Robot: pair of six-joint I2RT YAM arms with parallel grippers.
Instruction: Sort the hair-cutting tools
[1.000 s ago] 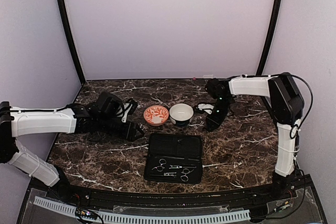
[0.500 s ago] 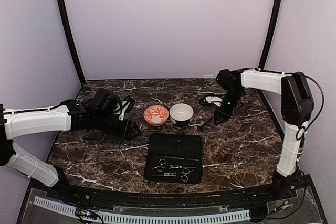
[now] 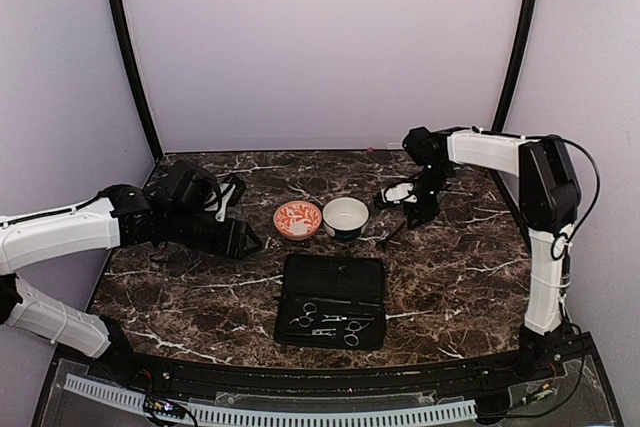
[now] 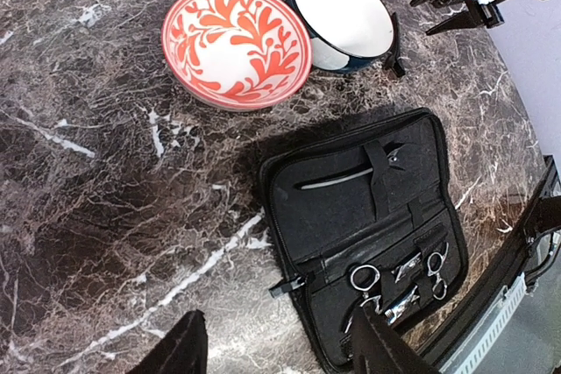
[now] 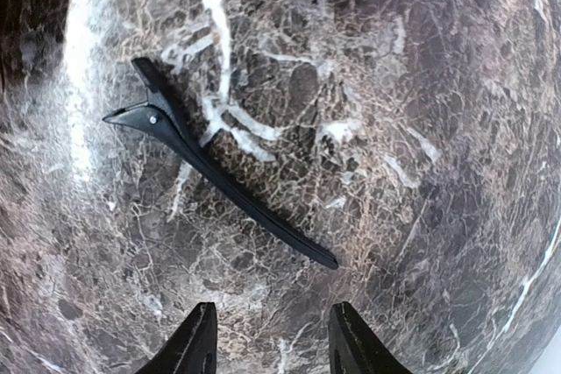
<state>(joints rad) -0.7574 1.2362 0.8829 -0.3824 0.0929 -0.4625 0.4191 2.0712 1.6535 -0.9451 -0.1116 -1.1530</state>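
While overhead is blurring it, I'm seeing a slim black hair clip (image 5: 162, 120) before the released right gripper (image 5: 273, 308); left gripper (image 4: 279, 313) gaping too.

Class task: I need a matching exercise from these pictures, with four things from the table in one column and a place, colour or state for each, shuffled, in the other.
1. patterned bowl
2. black case
3. scissors
4. black clip

a. lies loose, outside the case
b. strapped inside the case
c. lies open
d. orange and white

Pairs: 1-d, 2-c, 3-b, 4-a
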